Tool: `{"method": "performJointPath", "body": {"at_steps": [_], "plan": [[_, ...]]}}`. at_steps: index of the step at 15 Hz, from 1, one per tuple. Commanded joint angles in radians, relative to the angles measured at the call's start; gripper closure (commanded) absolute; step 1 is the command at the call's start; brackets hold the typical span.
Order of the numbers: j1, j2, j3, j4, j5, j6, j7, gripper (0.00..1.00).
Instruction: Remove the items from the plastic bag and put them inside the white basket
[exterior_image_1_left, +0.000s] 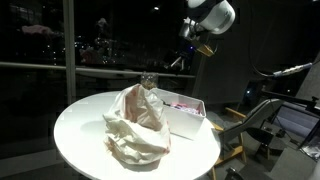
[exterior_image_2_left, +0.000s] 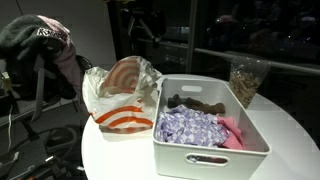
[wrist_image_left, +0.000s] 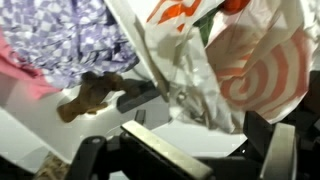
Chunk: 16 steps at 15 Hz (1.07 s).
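Note:
A crumpled white plastic bag (exterior_image_2_left: 122, 98) with a red-and-orange ring logo stands on the round white table (exterior_image_1_left: 80, 125), touching the white basket (exterior_image_2_left: 250, 140). It also shows in an exterior view (exterior_image_1_left: 138, 122) and in the wrist view (wrist_image_left: 240, 60). The basket (exterior_image_1_left: 188, 120) holds a purple patterned cloth (exterior_image_2_left: 190, 128), a pink item (exterior_image_2_left: 232, 132) and a brown item (exterior_image_2_left: 195, 102). The wrist view shows the cloth (wrist_image_left: 60, 35) and the brown item (wrist_image_left: 90, 95) too. My gripper (wrist_image_left: 205, 145) hangs above the bag and basket edge, open and empty. The bag's inside is partly visible.
A glass jar (exterior_image_2_left: 246, 80) with brownish contents stands on the table behind the basket. A chair with clothes and a helmet-like object (exterior_image_2_left: 40, 50) stands beside the table. Equipment and a screen (exterior_image_1_left: 285, 115) are near the table's far side. Dark windows are behind.

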Motion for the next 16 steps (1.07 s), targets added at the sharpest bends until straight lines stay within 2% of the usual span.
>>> {"method": "performJointPath", "body": {"at_steps": [1, 4, 11, 15, 16], "plan": [[0.038, 0.047, 0.025, -0.007, 0.062, -0.116, -0.081, 0.00], [0.057, 0.119, 0.055, 0.004, 0.082, -0.212, -0.135, 0.00], [0.071, 0.279, 0.135, 0.030, 0.062, -0.161, -0.201, 0.00], [0.058, 0.354, 0.152, 0.034, 0.046, -0.065, -0.231, 0.00], [0.060, 0.377, 0.146, 0.024, 0.003, 0.021, -0.224, 0.00]]}}
